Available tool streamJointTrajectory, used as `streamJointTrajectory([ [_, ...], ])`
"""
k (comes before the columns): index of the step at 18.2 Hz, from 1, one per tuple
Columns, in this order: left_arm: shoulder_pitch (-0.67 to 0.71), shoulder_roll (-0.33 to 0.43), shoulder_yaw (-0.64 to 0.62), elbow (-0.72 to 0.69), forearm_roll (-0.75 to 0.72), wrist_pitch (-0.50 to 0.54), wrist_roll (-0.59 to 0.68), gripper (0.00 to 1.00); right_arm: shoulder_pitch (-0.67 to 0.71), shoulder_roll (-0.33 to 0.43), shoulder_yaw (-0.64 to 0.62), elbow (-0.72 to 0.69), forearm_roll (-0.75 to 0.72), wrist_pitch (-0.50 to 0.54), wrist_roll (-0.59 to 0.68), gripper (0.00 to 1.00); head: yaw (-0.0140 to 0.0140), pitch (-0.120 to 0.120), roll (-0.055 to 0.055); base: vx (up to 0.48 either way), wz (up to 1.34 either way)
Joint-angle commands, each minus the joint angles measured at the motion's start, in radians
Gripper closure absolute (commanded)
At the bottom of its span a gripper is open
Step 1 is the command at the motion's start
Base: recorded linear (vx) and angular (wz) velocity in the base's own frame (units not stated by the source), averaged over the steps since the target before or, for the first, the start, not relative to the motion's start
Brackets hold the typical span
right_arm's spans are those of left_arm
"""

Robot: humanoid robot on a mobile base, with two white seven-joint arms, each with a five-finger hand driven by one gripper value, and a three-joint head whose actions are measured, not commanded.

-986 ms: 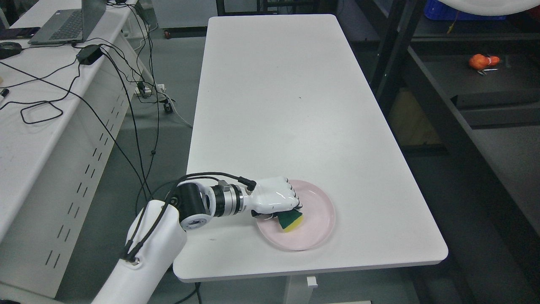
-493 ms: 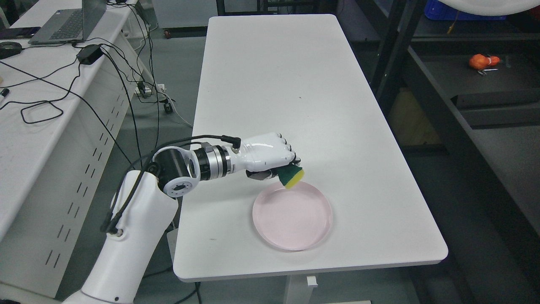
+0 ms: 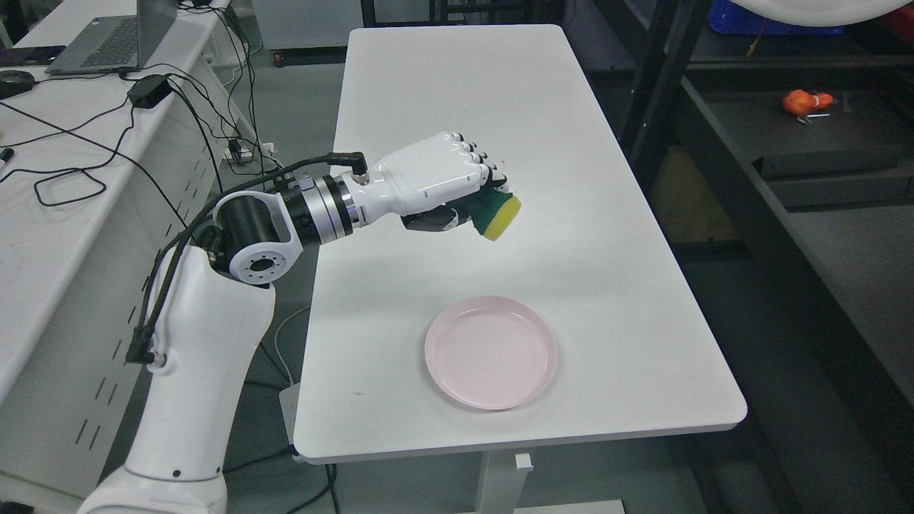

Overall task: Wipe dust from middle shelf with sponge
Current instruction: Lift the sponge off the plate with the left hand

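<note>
Hanging in the air above the long white rectangular table (image 3: pixel 457 107), the green-and-yellow rectangular sponge (image 3: pixel 496 213) is sitting clamped in the curled fingers (image 3: pixel 471 153) of the white left hand (image 3: pixel 432 182), yellow face pointing forward and away from the palm. Its arm is reaching in over the table's left edge. A round pale pink plate (image 3: pixel 490 353) is lying on the table nearer its front edge, well apart from the sponge. Right of the table, a dark metal shelf unit (image 3: pixel 821 150) is carrying a small orange object (image 3: pixel 800 102).
</note>
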Motion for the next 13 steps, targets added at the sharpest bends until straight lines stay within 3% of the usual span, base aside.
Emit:
streamJointTrajectory([
  [1,-0.007,-0.050,0.090,-0.071,0.044,0.001,-0.007,0.99,0.000,-0.017,0.000,-0.017,0.000,0.073,0.000,0.00,0.0000,0.000,0.000,-0.076,-0.09],
  [13,-0.015,-0.050,0.082,-0.076,0.040,0.001,-0.044,1.00,0.000,-0.017,0.000,-0.017,0.000,0.073,0.000,0.00,0.0000,0.000,0.000,-0.159,-0.21],
])
